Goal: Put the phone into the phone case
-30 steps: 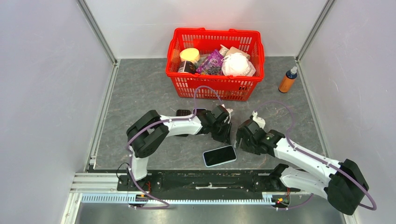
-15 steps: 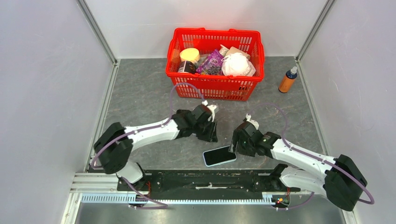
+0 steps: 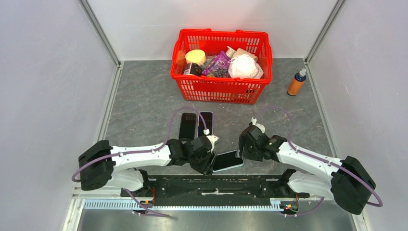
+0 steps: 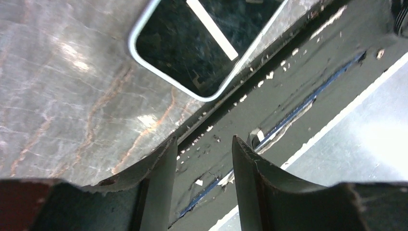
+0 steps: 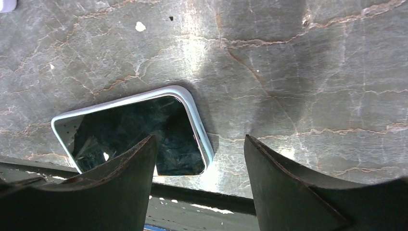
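Note:
The phone, with a glossy dark screen and a pale blue rim, lies flat near the table's front edge. My left gripper stands open at its left end. In the left wrist view the left gripper hangs over the black rail, with the phone just beyond its tips. My right gripper is open at the phone's right end. In the right wrist view the right gripper straddles one corner of the phone. Farther back lie a black slab and a pale-rimmed dark slab. Which of them is the phone case I cannot tell.
A red basket holding a jar, a purple packet and a white bundle stands at the back. An orange bottle is at the back right. The black base rail runs along the front edge, and grey walls close in both sides.
My left arm swung from the two slabs at the back down to the phone's left end, uncovering them, and its jaws widened. The right gripper shifted slightly left onto the phone's right end.

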